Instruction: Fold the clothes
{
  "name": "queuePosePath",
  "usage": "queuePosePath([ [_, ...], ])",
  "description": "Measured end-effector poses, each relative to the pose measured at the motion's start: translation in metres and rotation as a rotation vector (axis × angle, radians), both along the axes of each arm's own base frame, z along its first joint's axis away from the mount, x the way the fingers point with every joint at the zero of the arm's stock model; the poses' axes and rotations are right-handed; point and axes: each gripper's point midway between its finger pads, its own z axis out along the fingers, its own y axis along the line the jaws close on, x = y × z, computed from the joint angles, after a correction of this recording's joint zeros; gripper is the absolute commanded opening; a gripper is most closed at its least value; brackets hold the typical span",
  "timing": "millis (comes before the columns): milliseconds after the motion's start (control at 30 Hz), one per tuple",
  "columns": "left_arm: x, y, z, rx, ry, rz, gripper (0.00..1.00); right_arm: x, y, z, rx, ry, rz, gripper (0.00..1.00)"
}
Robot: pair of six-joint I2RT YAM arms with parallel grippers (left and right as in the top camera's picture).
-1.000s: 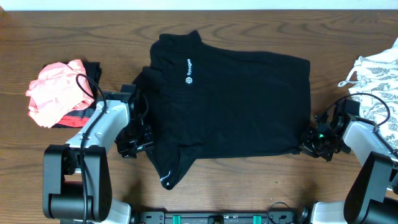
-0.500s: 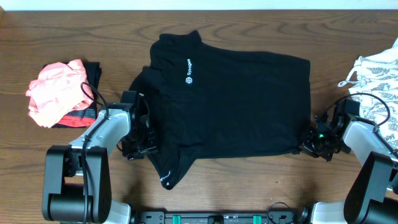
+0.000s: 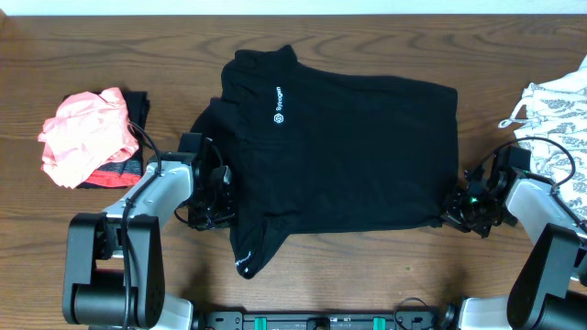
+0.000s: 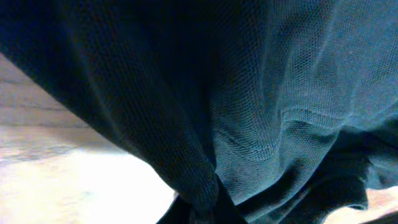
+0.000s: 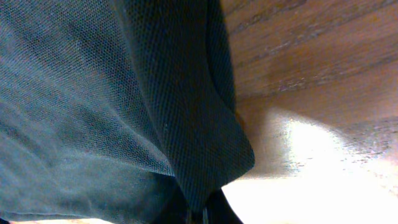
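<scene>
Spread flat mid-surface (image 3: pixel 110 46), that black shirt (image 3: pixel 348 147). Clamped at the near-left edge by the left gripper (image 3: pixel 213 203), at the near-right corner by the right gripper (image 3: pixel 459 209), fabric bunching into both. Probably pinched at both ends for lifting evenly into a fold.

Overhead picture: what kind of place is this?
Probably a robot lab bench for practising laundry folding: a left arm and a right arm stand at a wooden table, a black shirt lies spread out, and pink clothes wait nearby.
</scene>
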Motion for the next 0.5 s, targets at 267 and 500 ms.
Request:
queuePosePath([
  [267,-0.009,0.008,0.003,0.036,0.027,0.000,0.06,0.001,0.013,0.002,0.073,-0.049,0.102,0.01],
  [500,0.028,0.020,0.043,0.039,-0.208,0.055,0.06,0.011,0.027,0.024,0.140,-0.181,0.196,0.01],
])
